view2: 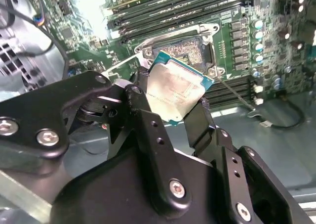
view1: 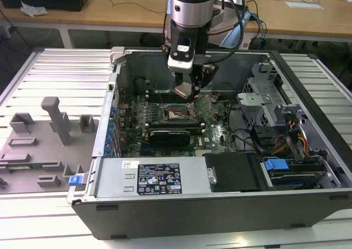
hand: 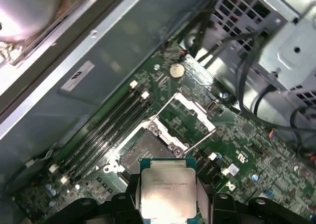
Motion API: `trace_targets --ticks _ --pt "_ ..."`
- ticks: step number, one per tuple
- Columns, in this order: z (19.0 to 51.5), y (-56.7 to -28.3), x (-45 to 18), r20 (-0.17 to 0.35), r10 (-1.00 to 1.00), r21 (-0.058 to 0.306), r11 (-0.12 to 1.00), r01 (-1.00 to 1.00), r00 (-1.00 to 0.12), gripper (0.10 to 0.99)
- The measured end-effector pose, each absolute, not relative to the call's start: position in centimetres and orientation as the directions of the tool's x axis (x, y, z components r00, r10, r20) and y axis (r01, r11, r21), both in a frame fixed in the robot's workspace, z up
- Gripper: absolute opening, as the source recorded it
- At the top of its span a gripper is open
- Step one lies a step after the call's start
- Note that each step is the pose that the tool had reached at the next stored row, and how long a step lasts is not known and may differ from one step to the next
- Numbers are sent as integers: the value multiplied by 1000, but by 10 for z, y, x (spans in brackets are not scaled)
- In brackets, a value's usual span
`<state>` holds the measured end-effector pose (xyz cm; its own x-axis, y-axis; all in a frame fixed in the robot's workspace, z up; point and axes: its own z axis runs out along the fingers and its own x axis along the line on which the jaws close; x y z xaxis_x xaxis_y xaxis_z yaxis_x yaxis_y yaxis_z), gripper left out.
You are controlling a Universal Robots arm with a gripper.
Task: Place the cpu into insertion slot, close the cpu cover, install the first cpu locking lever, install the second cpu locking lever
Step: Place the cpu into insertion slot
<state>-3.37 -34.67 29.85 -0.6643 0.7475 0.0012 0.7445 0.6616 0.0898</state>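
Observation:
My gripper (view2: 170,99) is shut on the cpu (view2: 176,87), a small square chip with a silver-grey top and a green rim, held by two opposite edges between the black fingers (view2: 140,94). In the first wrist view the cpu (hand: 168,194) hangs in my gripper (hand: 168,200) just short of the insertion slot (hand: 147,153), whose tan contact field lies bare. The cpu cover (hand: 191,111), a silver window frame, is swung open beside the slot. In the exterior view my gripper (view1: 186,90) hovers a little above the insertion slot (view1: 179,113) inside the open computer case.
Long black memory slots (hand: 106,122) run beside the socket. A grey drive cage (view1: 263,92) with loose cables stands on the exterior view's right, a black card (view1: 170,133) and the power supply (view1: 157,177) lie nearer the front. A grey fixture tray (view1: 41,142) sits outside, left.

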Motion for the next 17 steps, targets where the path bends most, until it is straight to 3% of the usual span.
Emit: trace_targets --ticks 17 --pt "294 -347 -34 1 923 90 382 920 -384 541"
